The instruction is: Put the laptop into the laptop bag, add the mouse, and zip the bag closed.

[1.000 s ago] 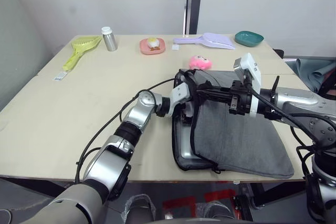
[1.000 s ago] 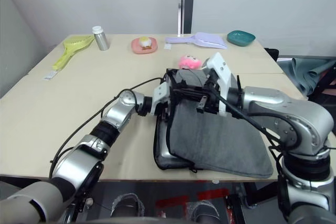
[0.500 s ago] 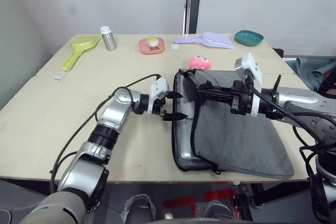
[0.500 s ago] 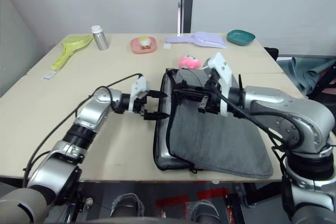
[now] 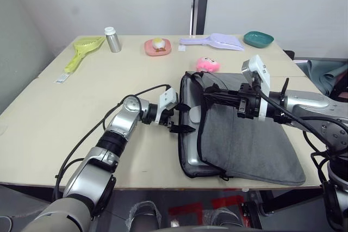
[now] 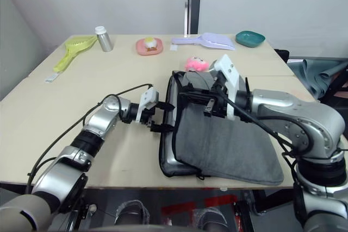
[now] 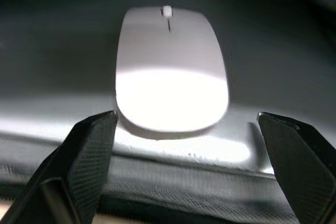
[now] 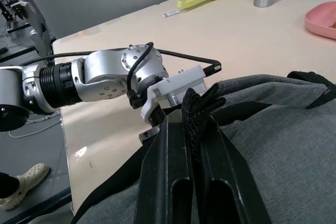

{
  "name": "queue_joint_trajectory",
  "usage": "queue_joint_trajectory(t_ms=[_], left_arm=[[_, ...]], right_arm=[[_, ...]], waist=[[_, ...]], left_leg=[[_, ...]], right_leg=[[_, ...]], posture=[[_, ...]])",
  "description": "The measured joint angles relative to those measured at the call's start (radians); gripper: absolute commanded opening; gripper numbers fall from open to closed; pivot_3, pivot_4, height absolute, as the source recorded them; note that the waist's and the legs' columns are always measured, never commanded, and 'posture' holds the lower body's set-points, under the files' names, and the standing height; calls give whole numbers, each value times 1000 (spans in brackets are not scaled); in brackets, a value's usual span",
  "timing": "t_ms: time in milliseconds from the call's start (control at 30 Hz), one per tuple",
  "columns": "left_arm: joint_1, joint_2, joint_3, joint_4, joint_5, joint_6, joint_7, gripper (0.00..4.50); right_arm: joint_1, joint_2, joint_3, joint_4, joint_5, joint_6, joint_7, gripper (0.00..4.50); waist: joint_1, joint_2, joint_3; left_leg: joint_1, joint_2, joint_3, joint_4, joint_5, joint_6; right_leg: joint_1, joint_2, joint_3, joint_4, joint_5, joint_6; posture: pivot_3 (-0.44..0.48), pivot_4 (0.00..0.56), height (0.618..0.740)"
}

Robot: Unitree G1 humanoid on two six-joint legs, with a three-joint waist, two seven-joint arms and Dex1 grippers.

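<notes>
Beige worktop (image 5: 81,134) carries everything, and the laptop bag (image 5: 255,145) serves as the landmark. At its near corner the grey fabric lies flat; along its open left edge the silver laptop (image 5: 190,153) sits inside, a strip of its lid showing under the lifted flap. Just left of that open edge hangs the left end effector (image 5: 176,119), its two black fingers apart and holding nothing. In the left wrist view the white mouse (image 7: 170,69) lies between those spread fingers, resting on the laptop inside the bag's mouth, so it appears already delivered. Over the bag's middle, the right end effector (image 5: 209,96) is clamped on the black flap edge (image 8: 202,106), holding the top flap up.

Settling the mouse in the bag looks like the step in hand. To do it well, the left arm should reach into the mouth and move the mouse deeper in, and the right should lower the flap squarely before either side seeks the zipper pull, which cannot be made out.

Beyond the bag's far edge lies its pink plush charm (image 5: 207,64); farther still stand a pink dish (image 5: 157,47), a lilac scoop (image 5: 215,41), a teal bowl (image 5: 258,39), a metal bottle (image 5: 112,40) and a yellow scoop (image 5: 81,51).
</notes>
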Motion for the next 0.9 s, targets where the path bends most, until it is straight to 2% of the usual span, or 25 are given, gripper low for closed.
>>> queue_joint_trajectory(t_ms=[233,433,600,900], left_arm=[[-46,-75,9,107,19,-66,58,4484],[-42,-78,11,104,13,-74,22,2719],[-38,-80,12,101,15,-74,24,2709],[-38,-148,5,99,24,-68,82,2709]], right_arm=[[9,-10,3,-5,17,-11,-23,0],[13,-22,5,-7,22,-21,-28,0],[14,-30,9,-7,23,-32,-27,0],[14,-33,37,-3,18,-52,-21,0]], waist=[[5,0,0],[2,0,0],[3,0,0],[0,0,0]], left_leg=[[0,0,0,0,0,0],[0,0,0,0,0,0],[0,0,0,0,0,0],[-1,0,0,-1,0,0]], right_leg=[[0,0,0,-1,0,0],[0,0,0,-1,0,0],[0,0,0,-1,0,0],[0,0,0,-2,0,0]], posture=[[0,150,740],[0,150,740],[0,150,740],[0,150,740]])
